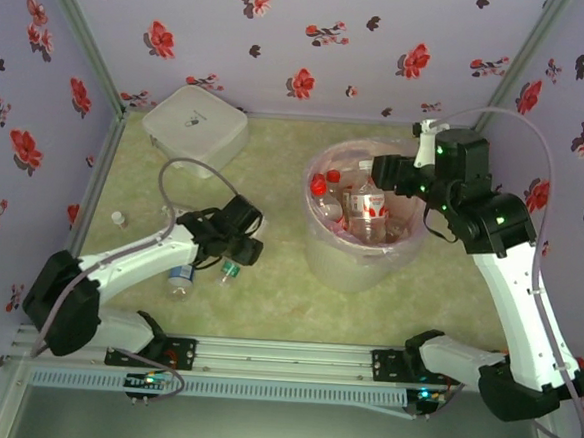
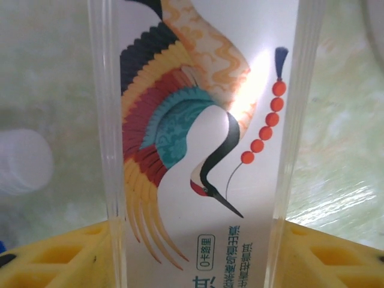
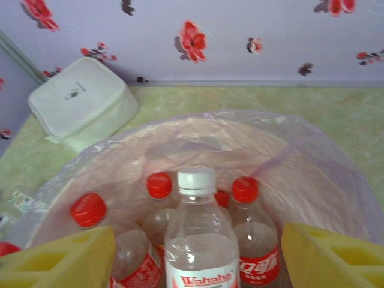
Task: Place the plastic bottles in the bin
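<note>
- The left claw (image 2: 195,234) has 2 blocky yellow fingers (image 2: 54,261) with hollow cells. They stand on both sides of 1 crane-label bottle (image 2: 198,120) and are closing, but the claw doesn't pinch it yet.
- That bottle is clear and straight-sided. Its glossy white label is printed with 1 many-coloured crane and a string of 6 orange beads.
- Just left of this claw, 1 blurred round white cap (image 2: 21,162) sits low against the table.
- From above, 2 more bottles lie on the table just beside the left claw, on its near side: 1 green-capped bottle (image 1: 229,269) and 1 blue-marked bottle (image 1: 179,277).
- The right claw (image 3: 198,237) hangs over the bin's mouth with its 2 yellow fingers (image 3: 66,258) spread wide.
- 1 white-capped bottle (image 3: 197,216) stands upright between those fingers and touches neither. It has a ribbed cap, a clear rounded body and a red-lettered label.
- Just past it, inside the bin, stand 4 red-capped bottles (image 3: 245,198), 1 of them half hidden.
- The bin (image 3: 312,174) lies directly under and ahead of the right claw. It is round and lined with 1 thin, crinkled, translucent pink bag.
- Beyond the bin, far to the claw's left, 1 white box (image 3: 81,102) with rounded corners and a smooth lid rests on the mottled pale-green table (image 3: 336,108).
- Farthest off is the lilac wall (image 3: 270,24), dotted with red and dark flowers.
</note>
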Robot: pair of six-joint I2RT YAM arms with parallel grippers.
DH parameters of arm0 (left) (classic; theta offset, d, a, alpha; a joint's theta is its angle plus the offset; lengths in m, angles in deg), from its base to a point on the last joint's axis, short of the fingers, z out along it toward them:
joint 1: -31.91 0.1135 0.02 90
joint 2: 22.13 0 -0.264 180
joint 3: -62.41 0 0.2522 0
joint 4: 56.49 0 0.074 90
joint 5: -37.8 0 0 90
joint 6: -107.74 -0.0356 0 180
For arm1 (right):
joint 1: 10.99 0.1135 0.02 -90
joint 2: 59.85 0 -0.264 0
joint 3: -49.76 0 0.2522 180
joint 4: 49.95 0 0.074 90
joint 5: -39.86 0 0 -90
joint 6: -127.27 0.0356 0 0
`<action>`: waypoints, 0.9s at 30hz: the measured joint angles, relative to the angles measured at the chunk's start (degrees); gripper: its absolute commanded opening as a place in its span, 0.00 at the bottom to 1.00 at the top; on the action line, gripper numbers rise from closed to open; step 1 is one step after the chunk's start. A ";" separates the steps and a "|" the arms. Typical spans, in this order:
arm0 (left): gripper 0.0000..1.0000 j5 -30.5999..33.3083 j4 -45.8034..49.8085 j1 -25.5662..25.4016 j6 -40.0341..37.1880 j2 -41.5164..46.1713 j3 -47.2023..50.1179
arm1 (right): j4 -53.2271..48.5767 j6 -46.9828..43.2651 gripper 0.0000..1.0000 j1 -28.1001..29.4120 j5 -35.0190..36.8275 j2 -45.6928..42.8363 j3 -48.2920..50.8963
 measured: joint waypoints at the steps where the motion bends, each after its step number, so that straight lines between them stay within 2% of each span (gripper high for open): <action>1: 0.58 0.37 -0.02 0.00 -0.02 1.49 -0.39 | 0.72 0.00 0.73 0.00 -1.44 -0.35 0.37; 5: 0.49 2.14 -2.25 0.00 -0.37 8.26 -0.46 | 4.68 0.00 0.73 0.00 -8.09 -1.55 2.12; 12: 0.29 2.80 -14.51 0.00 -0.35 19.19 4.28 | 13.44 1.97 0.72 1.05 -17.62 -3.45 3.76; 15: 0.22 1.88 -19.17 0.00 -0.37 21.22 6.08 | 15.67 2.67 0.72 3.52 -19.56 -1.53 3.21; 19: 0.18 -0.46 -24.20 0.00 -0.39 23.41 7.23 | 17.40 2.58 0.73 10.38 -19.47 4.35 1.46; 21: 0.18 -1.79 -26.36 0.00 -0.39 24.57 7.87 | 17.88 2.43 0.78 13.11 -19.41 6.86 1.46; 24: 0.18 -4.22 -29.05 0.00 -0.39 25.86 8.72 | 18.51 2.27 0.92 15.93 -19.12 10.14 1.22; 27: 0.18 -6.36 -30.64 0.00 -0.44 26.03 8.85 | 18.51 1.46 0.98 18.32 -18.23 13.51 -0.81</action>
